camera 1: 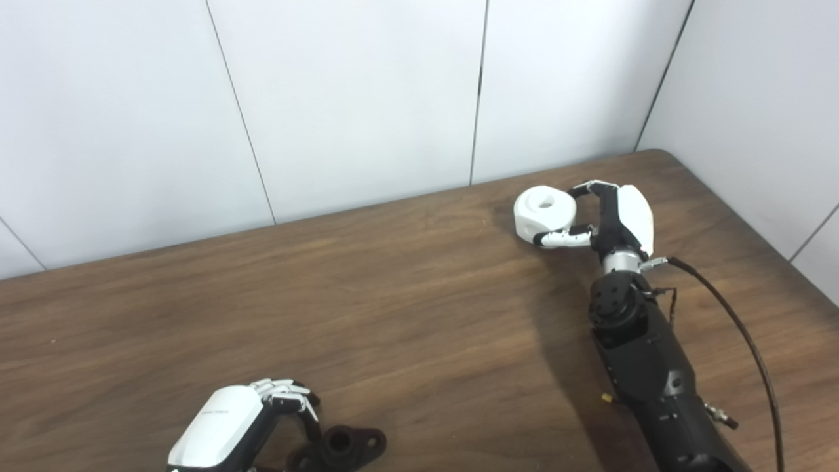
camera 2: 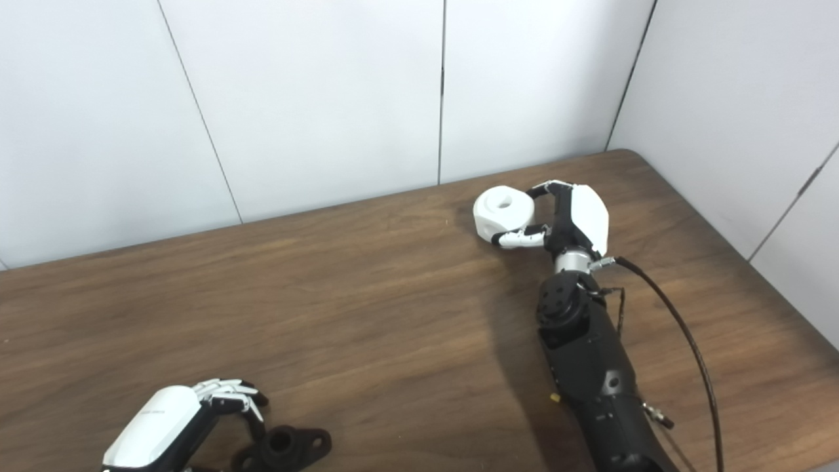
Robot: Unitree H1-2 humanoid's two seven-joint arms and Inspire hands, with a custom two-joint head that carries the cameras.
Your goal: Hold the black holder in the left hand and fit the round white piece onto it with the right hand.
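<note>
The black holder (camera 1: 342, 448), a short tube on a flat flange with holes, lies on the wooden table at the bottom left. My left hand (camera 1: 226, 426) is over its left end, fingers curled down onto it; the thumb is hidden. The round white piece (camera 1: 544, 213), with a hole in its top, is at the far right of the table. My right hand (camera 1: 606, 219) is closed around it, fingers behind its right side and thumb against its front. I cannot tell whether the piece rests on the table or is slightly lifted.
The brown wooden table (camera 1: 393, 314) runs up to white wall panels at the back and right. A black cable (camera 1: 741, 328) trails from the right wrist along the forearm toward the table's right edge.
</note>
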